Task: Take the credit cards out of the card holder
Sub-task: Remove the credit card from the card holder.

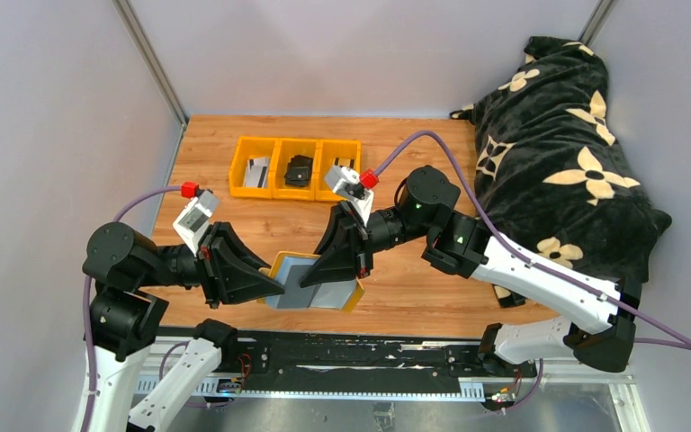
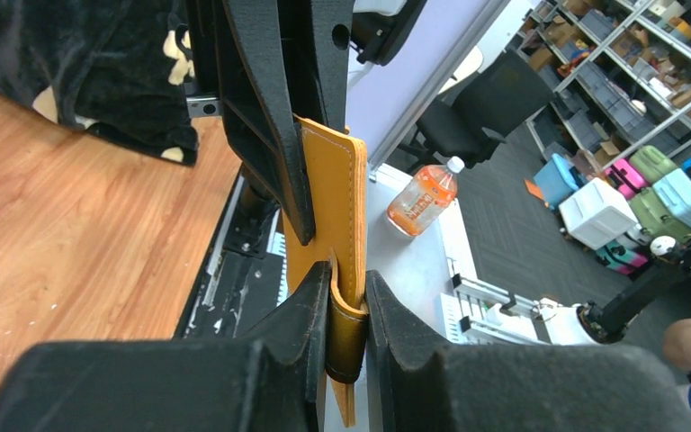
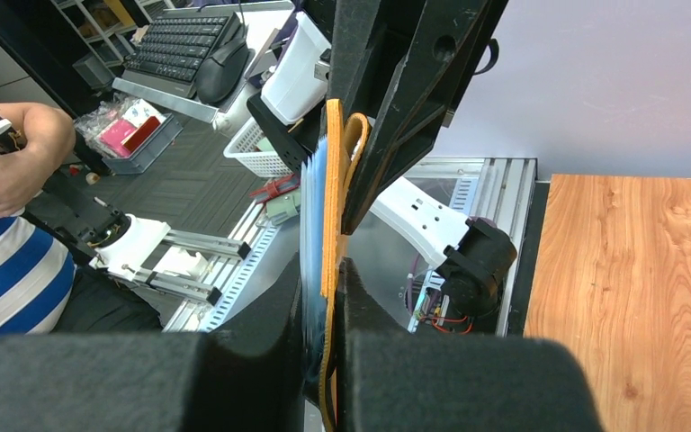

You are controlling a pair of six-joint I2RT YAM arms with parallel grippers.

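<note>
The mustard-yellow card holder [image 1: 324, 295] hangs open in the air over the table's front edge, its grey-blue lining facing up. My left gripper [image 1: 274, 286] is shut on its left edge; in the left wrist view the jaws [image 2: 348, 288] pinch the leather and its snap tab [image 2: 346, 337]. My right gripper [image 1: 313, 279] is shut on the middle of the holder, clamping leather and lining [image 3: 335, 270]. The holder [image 3: 333, 180] runs edge-on between both pairs of fingers. I cannot tell whether credit cards sit inside it. Pale cards [image 1: 256, 171] lie in the left yellow bin.
A row of three yellow bins [image 1: 274, 144] stands at the back of the wooden table; the middle one holds a black folded item [image 1: 299, 169]. A black flowered blanket [image 1: 558, 153] covers the right side. A person [image 3: 9, 234] sits beyond the table's front edge.
</note>
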